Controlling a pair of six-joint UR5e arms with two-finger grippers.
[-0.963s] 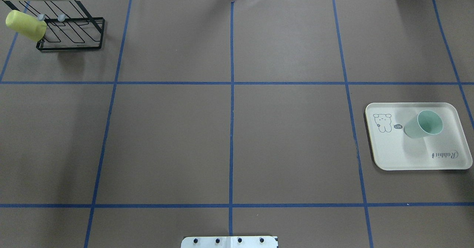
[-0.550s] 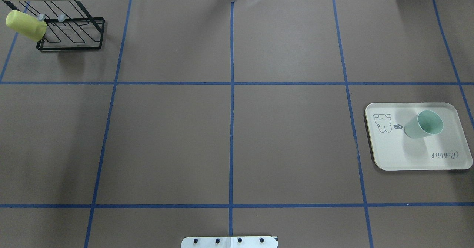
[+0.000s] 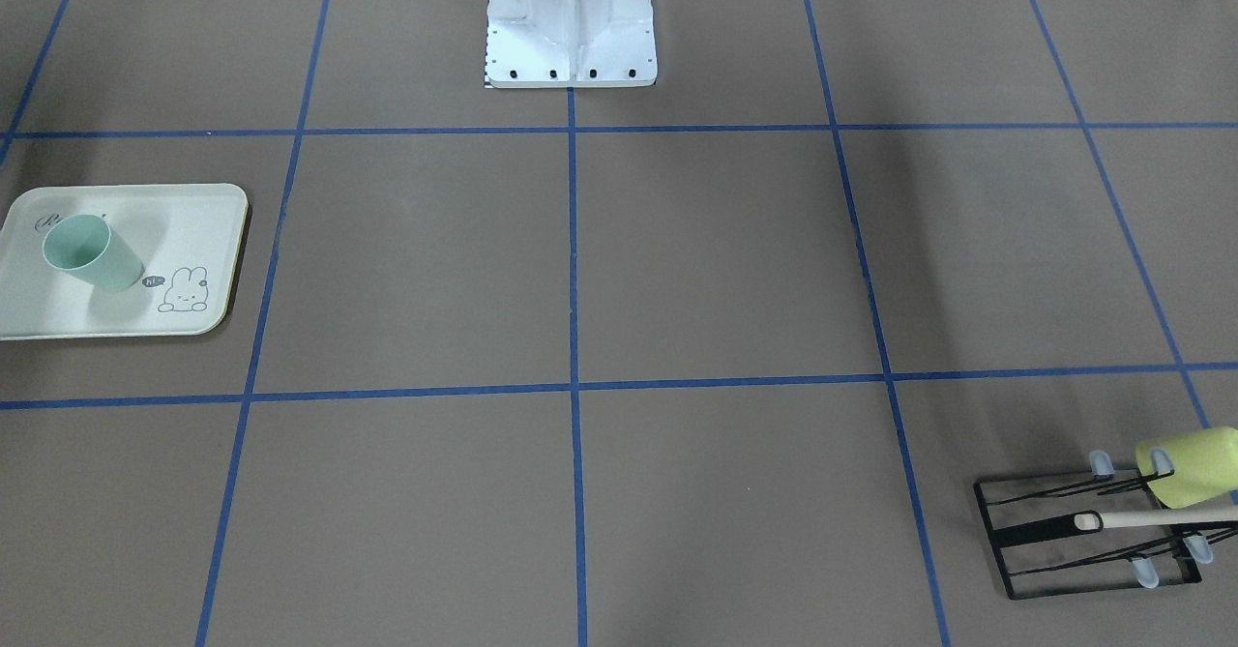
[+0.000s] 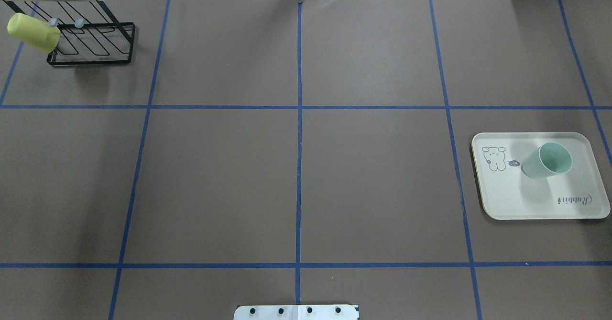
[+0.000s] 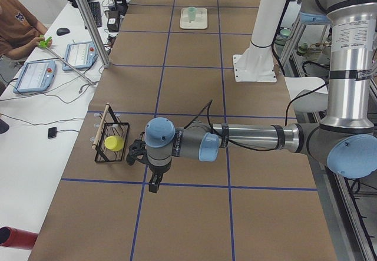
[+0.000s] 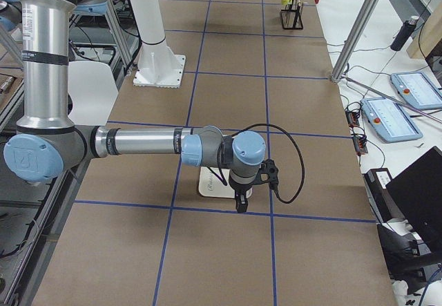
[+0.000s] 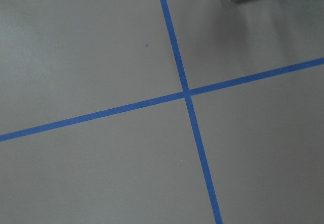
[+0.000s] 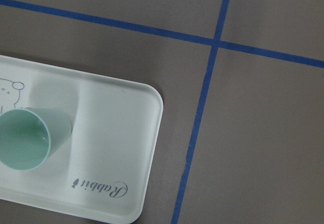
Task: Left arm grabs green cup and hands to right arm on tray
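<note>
The green cup (image 4: 545, 162) stands upright, mouth up, on the tray (image 4: 526, 200) at the table's right side; it also shows as the cup (image 3: 92, 252) on the tray (image 3: 58, 313) and the cup (image 8: 30, 138) on the tray (image 8: 116, 148). Only the side views show the arms. My left gripper (image 5: 154, 185) hangs above bare table near the wire rack, far from the cup. My right gripper (image 6: 240, 206) hovers beside the tray (image 6: 210, 187). I cannot tell whether either is open or shut.
A yellow-green cup (image 4: 32, 33) hangs on a black wire rack (image 4: 91, 42) at the far left corner. The robot's white base (image 3: 571, 38) sits at the table's near middle edge. A person sits at a side desk (image 5: 17, 31) with tablets.
</note>
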